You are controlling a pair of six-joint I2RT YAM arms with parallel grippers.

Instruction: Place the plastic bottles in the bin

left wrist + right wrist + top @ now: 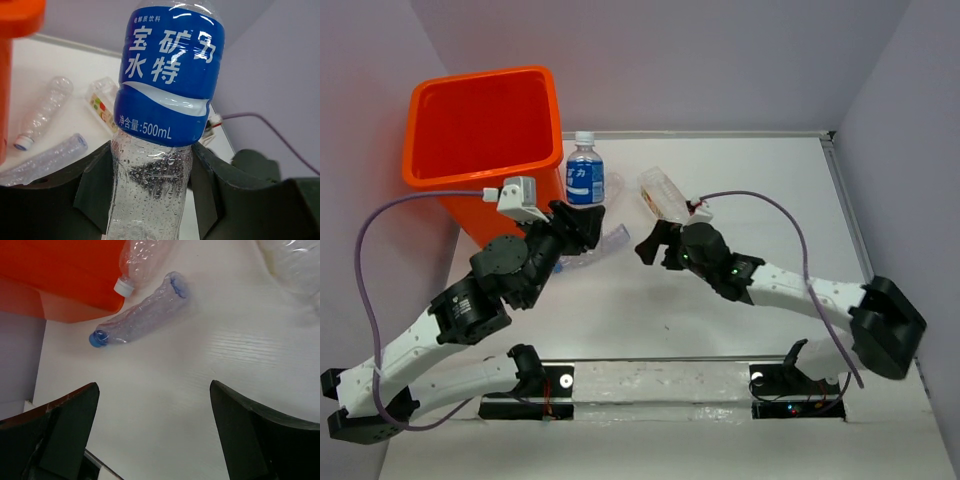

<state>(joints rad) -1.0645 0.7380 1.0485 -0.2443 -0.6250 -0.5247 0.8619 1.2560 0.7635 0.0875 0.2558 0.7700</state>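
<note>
My left gripper (582, 222) is shut on the lower, clear part of an upright blue-labelled bottle (584, 172), just right of the orange bin (480, 120). In the left wrist view both fingers (97, 190) press the bottle's (167, 75) wet sides, and my left gripper (152, 167) hides its base. My right gripper (655, 246) is open and empty over bare table (165, 390). A clear blue-capped bottle (137, 320) and a white-capped one (142, 257) lie ahead of my right gripper (155, 410), beside the bin (60, 275). A tan-labelled bottle (665, 195) lies behind the right wrist.
The bin stands at the far left corner against purple walls. Crushed clear bottles (608, 240) lie between the two grippers, also in the left wrist view (45, 110). Another clear bottle (295, 265) lies at the right wrist view's top right. A cable (770, 215) loops over the right arm.
</note>
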